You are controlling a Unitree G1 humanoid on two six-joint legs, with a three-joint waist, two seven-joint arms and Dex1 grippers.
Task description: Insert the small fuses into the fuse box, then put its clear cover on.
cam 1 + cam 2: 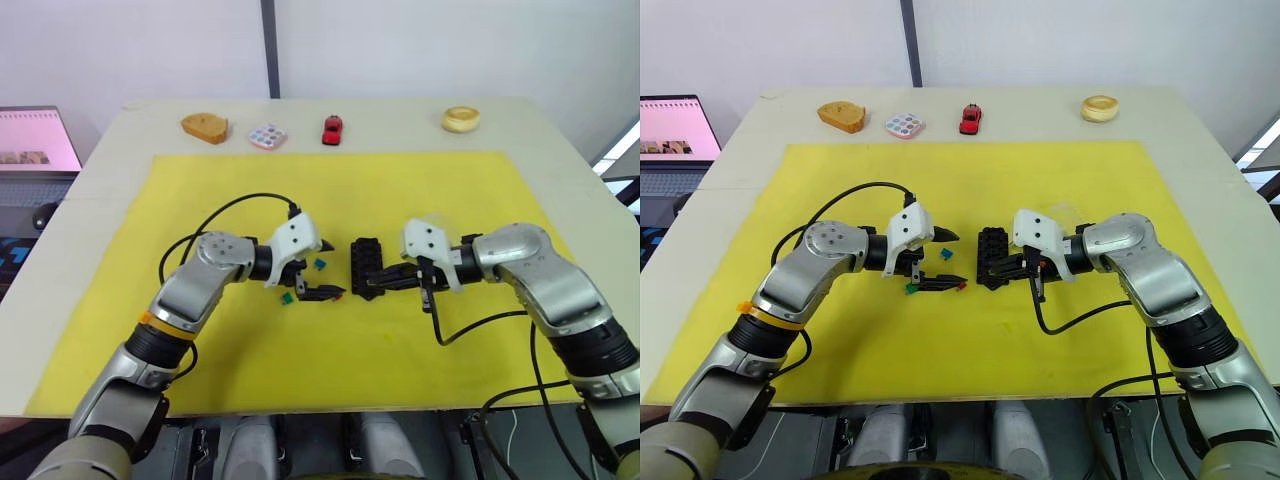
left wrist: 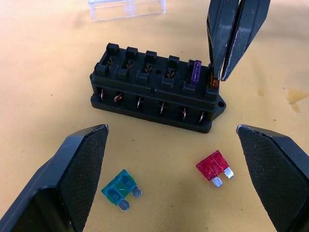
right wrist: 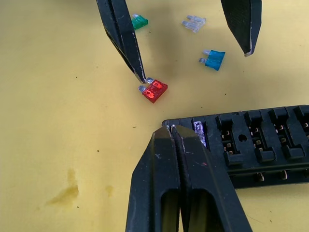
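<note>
The black fuse box (image 2: 154,99) lies on the yellow mat (image 1: 330,350) between my two grippers. A purple fuse (image 2: 194,72) sits in its second slot from the near end. My right gripper (image 3: 170,128) is shut, with its tips on the end slot beside the purple fuse, where a bit of amber (image 2: 212,83) shows. My left gripper (image 1: 325,268) is open and empty, left of the box. Between its fingers lie a red fuse (image 2: 214,166) and a teal fuse (image 2: 119,189). A green fuse (image 3: 139,21) and a grey fuse (image 3: 194,22) lie further left. The clear cover (image 2: 126,7) rests beyond the box.
Along the table's far edge stand a wooden block (image 1: 205,127), a small tray of coloured dots (image 1: 268,135), a red toy car (image 1: 332,129) and a round wooden ring (image 1: 460,119). A laptop screen (image 1: 35,140) stands off the table's left side.
</note>
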